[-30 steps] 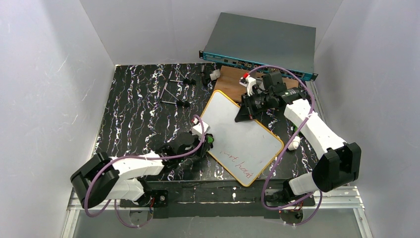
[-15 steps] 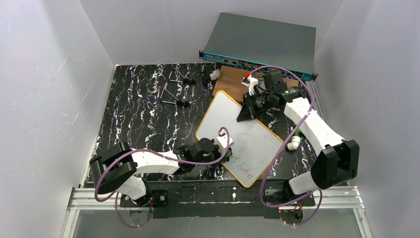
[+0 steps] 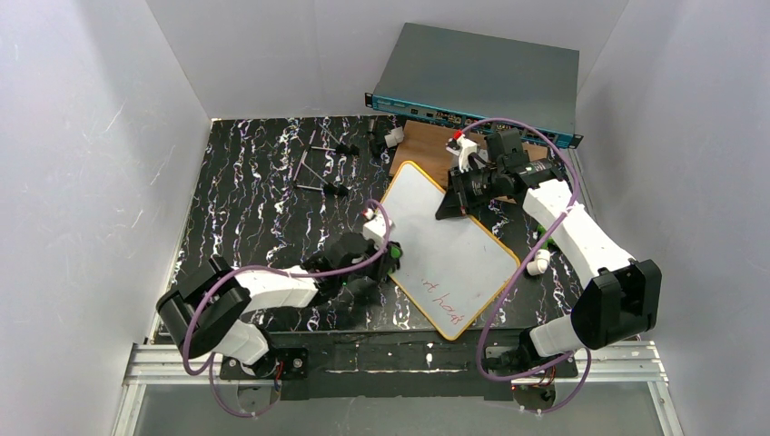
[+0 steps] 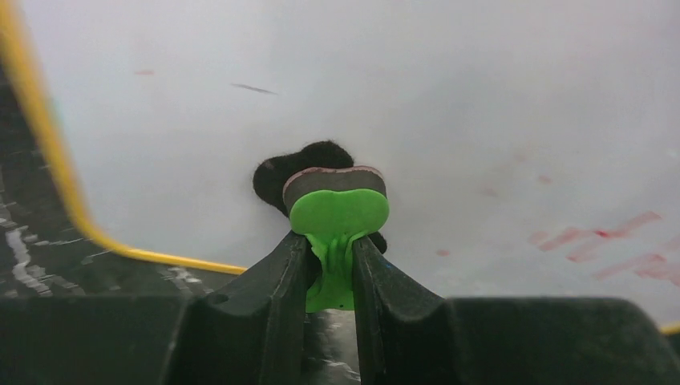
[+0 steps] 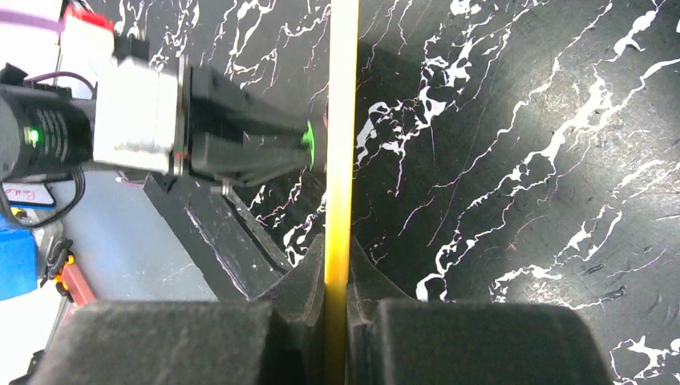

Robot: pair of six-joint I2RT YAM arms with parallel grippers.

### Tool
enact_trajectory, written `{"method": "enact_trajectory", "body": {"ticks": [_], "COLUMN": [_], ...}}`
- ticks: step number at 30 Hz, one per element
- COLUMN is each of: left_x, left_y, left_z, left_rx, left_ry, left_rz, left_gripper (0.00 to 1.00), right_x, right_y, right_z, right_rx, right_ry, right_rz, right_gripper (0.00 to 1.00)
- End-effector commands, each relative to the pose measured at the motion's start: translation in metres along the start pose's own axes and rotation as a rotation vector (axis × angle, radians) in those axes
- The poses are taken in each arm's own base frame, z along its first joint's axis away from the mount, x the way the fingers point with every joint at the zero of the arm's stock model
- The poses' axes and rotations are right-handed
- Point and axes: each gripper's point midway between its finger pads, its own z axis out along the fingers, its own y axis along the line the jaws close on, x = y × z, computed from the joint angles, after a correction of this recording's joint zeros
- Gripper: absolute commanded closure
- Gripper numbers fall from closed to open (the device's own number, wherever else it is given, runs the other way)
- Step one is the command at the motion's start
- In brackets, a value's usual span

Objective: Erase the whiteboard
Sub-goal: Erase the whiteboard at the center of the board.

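Note:
The whiteboard, white with a yellow frame, lies at an angle on the black marbled table. Red writing remains near its front corner and shows as red strokes in the left wrist view. My left gripper is shut on a green eraser, whose black felt pad presses on the whiteboard just inside its left edge. My right gripper is shut on the board's yellow far edge.
A brown wooden board lies behind the whiteboard, below a grey rack unit. Thin metal rods with black ends lie at the back left. A small white piece sits off the board's right edge.
My left gripper swept the eraser toward the front across the writing, then back to the board's left edge. Part of the red writing is gone. The right gripper kept its hold.

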Motion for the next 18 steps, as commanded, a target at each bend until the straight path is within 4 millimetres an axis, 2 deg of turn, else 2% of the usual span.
{"method": "enact_trajectory", "body": {"ticks": [1,5,14,16,18], "left_x": [-0.025,-0.026,-0.018,-0.018,-0.020], "left_y": [0.019,-0.011,-0.104,-0.112,-0.112], "left_z": [-0.002,0.003,0.016,0.020,0.021], "left_rx": [-0.031,0.103,0.295,0.301,0.289], "left_ry": [-0.096,-0.116,-0.079,-0.080,-0.089], "left_rz": [-0.055,-0.001,0.202,0.213,0.209], "left_gripper": [1.00,1.00,1.00,1.00,1.00], "right_x": [-0.017,-0.016,-0.016,-0.016,-0.016], "right_y": [0.024,0.024,0.024,0.024,0.025], "right_z": [0.001,0.002,0.003,0.003,0.002], "right_rx": [-0.096,-0.097,-0.101,-0.102,-0.104], "right_ry": [-0.074,-0.070,-0.066,-0.068,-0.068], "right_rz": [-0.142,-0.138,-0.135,-0.137,-0.137], "right_gripper": [0.99,0.99,0.99,0.99,0.99]}}
